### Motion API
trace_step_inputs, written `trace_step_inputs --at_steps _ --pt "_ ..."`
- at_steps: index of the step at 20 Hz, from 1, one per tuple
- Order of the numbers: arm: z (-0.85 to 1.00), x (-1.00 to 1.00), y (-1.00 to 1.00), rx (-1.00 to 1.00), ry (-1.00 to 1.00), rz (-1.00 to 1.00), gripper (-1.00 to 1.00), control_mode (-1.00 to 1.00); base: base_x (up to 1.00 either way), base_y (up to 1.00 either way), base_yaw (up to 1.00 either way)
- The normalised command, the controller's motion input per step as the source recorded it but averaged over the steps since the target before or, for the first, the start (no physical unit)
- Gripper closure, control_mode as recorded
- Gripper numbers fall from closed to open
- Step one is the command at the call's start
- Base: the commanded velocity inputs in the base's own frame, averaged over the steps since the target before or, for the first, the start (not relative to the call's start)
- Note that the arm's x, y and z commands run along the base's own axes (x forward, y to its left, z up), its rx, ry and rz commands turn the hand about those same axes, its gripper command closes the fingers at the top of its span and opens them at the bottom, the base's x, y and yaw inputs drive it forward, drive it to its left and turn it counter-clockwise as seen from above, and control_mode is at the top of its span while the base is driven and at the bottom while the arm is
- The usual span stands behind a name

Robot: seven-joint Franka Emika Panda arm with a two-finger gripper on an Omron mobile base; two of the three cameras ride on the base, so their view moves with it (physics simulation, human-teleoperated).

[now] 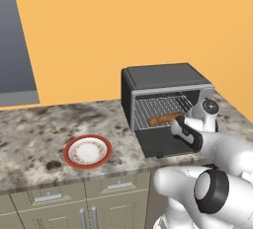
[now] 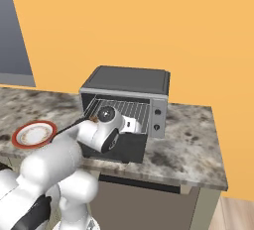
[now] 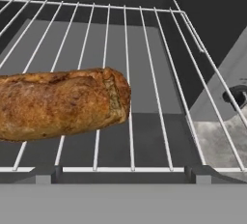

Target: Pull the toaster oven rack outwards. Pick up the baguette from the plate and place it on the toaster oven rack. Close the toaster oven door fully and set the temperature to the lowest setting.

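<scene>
At the rack's front edge, arm in front of baguette (image 3: 60, 103)

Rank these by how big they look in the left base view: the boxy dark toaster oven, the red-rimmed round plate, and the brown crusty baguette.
1. The boxy dark grey toaster oven, clearly the largest.
2. The round plate with the red-orange rim.
3. The brown crusty baguette lying on the silver wire rack, smallest; it sits slightly farther back, but the gap is plain.

The arm (image 1: 217, 149) reaches forward, wrist (image 2: 110, 120) bent downward.
</scene>
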Motion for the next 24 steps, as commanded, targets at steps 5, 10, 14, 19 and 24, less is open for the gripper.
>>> trace_step_inputs --at_steps 5,10,14,19,24 --pt "0.00 0.33 0.00 0.00 0.00 0.00 -1.00 -1.00 0.00 0.00 0.00" --pt "0.00 0.35 0.00 0.00 0.00 0.00 -1.00 -1.00 0.00 0.00 0.00" --pt "0.00 0.30 0.00 0.00 -0.02 0.00 -1.00 -1.00 0.00 0.00 0.00" --pt "0.00 0.31 0.00 0.00 -0.03 0.00 -1.00 -1.00 0.00 0.00 0.00" --pt "0.00 0.32 0.00 0.00 -0.02 0.00 -1.00 -1.00 0.00 0.00 0.00"
